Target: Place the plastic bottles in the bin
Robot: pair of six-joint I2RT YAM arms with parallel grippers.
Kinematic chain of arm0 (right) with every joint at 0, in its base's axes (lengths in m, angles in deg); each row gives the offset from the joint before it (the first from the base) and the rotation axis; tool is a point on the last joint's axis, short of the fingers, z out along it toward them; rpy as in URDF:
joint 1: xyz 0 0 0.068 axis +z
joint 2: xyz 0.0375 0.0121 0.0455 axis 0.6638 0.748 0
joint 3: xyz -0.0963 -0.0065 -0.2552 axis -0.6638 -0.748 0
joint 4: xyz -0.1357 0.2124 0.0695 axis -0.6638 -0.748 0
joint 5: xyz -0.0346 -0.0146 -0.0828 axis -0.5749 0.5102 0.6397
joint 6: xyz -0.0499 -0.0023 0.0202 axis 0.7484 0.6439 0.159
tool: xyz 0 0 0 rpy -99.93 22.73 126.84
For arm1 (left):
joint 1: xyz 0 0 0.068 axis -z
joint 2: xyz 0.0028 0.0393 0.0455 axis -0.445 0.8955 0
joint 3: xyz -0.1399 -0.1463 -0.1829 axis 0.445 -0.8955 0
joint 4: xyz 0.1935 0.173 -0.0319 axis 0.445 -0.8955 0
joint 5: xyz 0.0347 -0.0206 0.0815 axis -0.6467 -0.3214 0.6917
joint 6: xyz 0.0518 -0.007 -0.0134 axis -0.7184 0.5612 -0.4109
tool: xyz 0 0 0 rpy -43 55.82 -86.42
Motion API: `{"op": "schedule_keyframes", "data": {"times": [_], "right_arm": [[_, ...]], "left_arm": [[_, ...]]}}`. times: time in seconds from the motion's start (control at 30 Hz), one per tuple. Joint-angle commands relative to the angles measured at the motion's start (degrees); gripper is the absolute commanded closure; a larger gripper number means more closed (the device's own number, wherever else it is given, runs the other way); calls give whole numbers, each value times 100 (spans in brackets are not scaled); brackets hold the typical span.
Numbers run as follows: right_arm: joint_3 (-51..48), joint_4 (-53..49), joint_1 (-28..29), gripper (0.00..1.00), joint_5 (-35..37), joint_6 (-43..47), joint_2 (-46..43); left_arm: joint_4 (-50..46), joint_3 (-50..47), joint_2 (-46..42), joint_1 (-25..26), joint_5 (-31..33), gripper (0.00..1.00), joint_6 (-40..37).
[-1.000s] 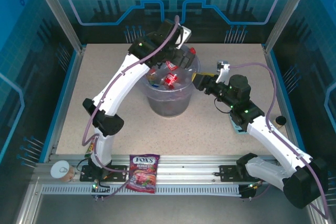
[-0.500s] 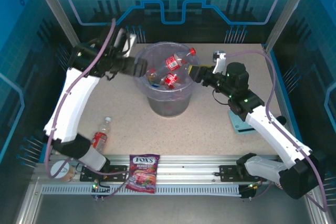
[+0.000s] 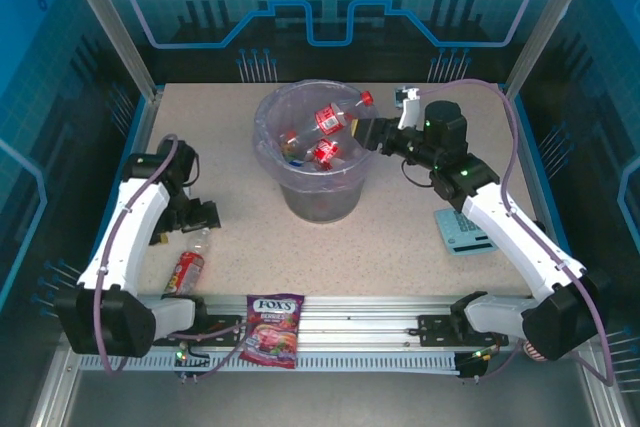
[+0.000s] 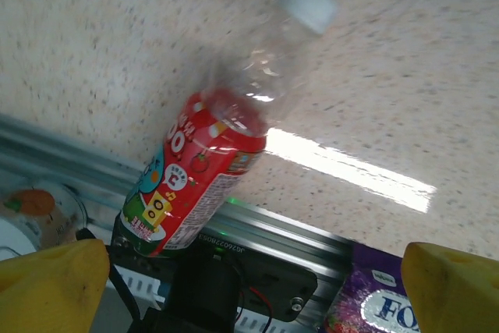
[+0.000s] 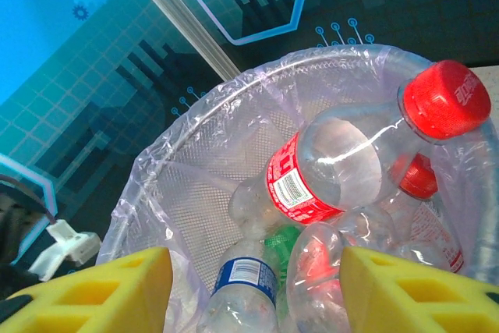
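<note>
The bin, grey with a lilac liner, stands mid-table and holds several plastic bottles. Among them are a red-capped, red-labelled one, a blue-labelled one and a green one. My right gripper hovers at the bin's right rim, open, its yellow pads apart with nothing between them. One more bottle, red-labelled with a white cap, lies on the table near the front left rail. My left gripper hangs just above it, wide open and empty.
A purple Fox's candy bag lies on the front rail. A round tin sits left of the lying bottle. A light blue flat item lies under the right forearm. Metal frame posts and blue walls enclose the table.
My left arm has swung from over the bin back to the front left, now above the lying bottle. The right gripper has crept closer to the bin's rim.
</note>
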Motion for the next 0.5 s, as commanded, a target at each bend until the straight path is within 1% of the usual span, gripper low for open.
{"op": "schedule_keyframes", "data": {"times": [0.0,0.17,0.33,0.47], "right_arm": [[172,-59,-206,40,-320,43,1],[117,65,-428,40,-537,-62,-39],[61,207,-680,40,-708,-138,-94],[35,340,-880,40,-827,-229,-109]], "left_arm": [[439,-264,263,-276,-356,3,-157],[616,-145,1280,-590,-671,2,-323],[674,-114,2149,-642,-884,2,-406],[708,-17,2675,-659,-910,1,-435]]}}
